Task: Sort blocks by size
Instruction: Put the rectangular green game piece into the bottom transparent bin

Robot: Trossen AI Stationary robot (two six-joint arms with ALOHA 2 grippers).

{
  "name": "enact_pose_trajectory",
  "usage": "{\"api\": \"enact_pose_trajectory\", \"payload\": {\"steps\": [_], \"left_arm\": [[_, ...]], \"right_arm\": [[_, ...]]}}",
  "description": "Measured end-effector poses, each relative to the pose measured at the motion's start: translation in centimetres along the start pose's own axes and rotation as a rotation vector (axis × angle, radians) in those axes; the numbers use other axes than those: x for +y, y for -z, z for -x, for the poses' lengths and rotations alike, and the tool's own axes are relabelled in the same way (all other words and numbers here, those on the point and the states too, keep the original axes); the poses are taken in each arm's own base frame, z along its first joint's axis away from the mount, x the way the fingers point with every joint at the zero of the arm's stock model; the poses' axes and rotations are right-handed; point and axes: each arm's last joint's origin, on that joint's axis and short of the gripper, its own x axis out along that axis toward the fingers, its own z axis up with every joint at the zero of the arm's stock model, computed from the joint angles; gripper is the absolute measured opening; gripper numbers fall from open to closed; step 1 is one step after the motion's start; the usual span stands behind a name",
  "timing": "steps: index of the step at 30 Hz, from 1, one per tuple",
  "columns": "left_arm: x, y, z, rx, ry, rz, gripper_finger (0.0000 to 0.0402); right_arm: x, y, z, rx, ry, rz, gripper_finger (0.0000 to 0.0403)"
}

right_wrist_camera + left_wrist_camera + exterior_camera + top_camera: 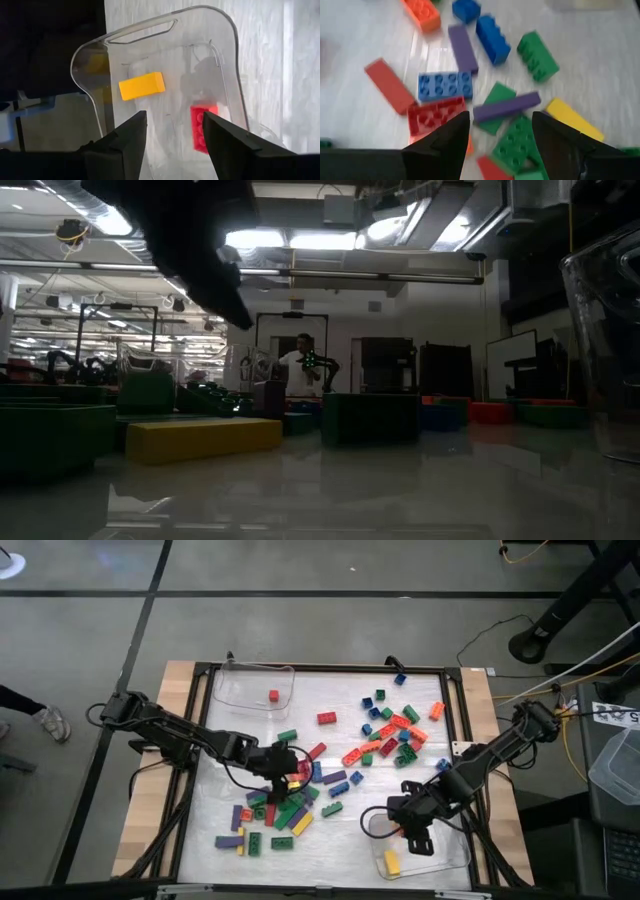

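Many coloured blocks lie in a pile point(285, 805) at the table's near left, and more are scattered point(395, 730) at the right centre. My left gripper point(283, 762) hovers open over the pile. In its wrist view its fingers point(500, 120) stand either side of a long purple block point(506, 106) and a green block point(512, 142) below, touching neither. My right gripper point(410, 825) is open above the clear near-right tray point(95, 65). A yellow block point(142, 85) and a red block point(201, 125) lie flat on the tray's floor.
A second clear tray point(255, 690) at the far left holds one small red block point(273, 695). A black frame point(330, 667) borders the white table. In the low view a long yellow block point(205, 437) lies near the camera, and a person point(298, 370) stands in the room behind.
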Motion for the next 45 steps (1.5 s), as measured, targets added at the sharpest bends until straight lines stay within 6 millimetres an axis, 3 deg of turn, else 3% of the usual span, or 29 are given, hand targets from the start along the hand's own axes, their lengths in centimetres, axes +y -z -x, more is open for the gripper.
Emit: {"api": "enact_pose_trajectory", "payload": {"steps": [7, 20, 33, 45], "left_arm": [[0.2, 0.8, 0.0, 0.073, -0.019, -0.017, 0.0202], [-0.8, 1.7, -0.7, 0.020, 0.051, -0.320, 0.0202], [-1.2, 2.7, -4.1, 0.072, 0.112, -0.378, 0.0202], [-1.1, 3.7, -5.9, 0.140, 0.142, -0.395, 0.0202]], "right_arm": [[0.0, 0.0, 0.0, -0.002, 0.000, 0.004, 0.0193], [0.0, 0.0, 0.0, -0.005, 0.001, 0.005, 0.0193], [-0.1, -0.2, 0.0, -0.054, 0.050, 0.007, 0.0193], [-0.1, -0.2, 0.0, -0.061, 0.053, 0.007, 0.0193]]}}
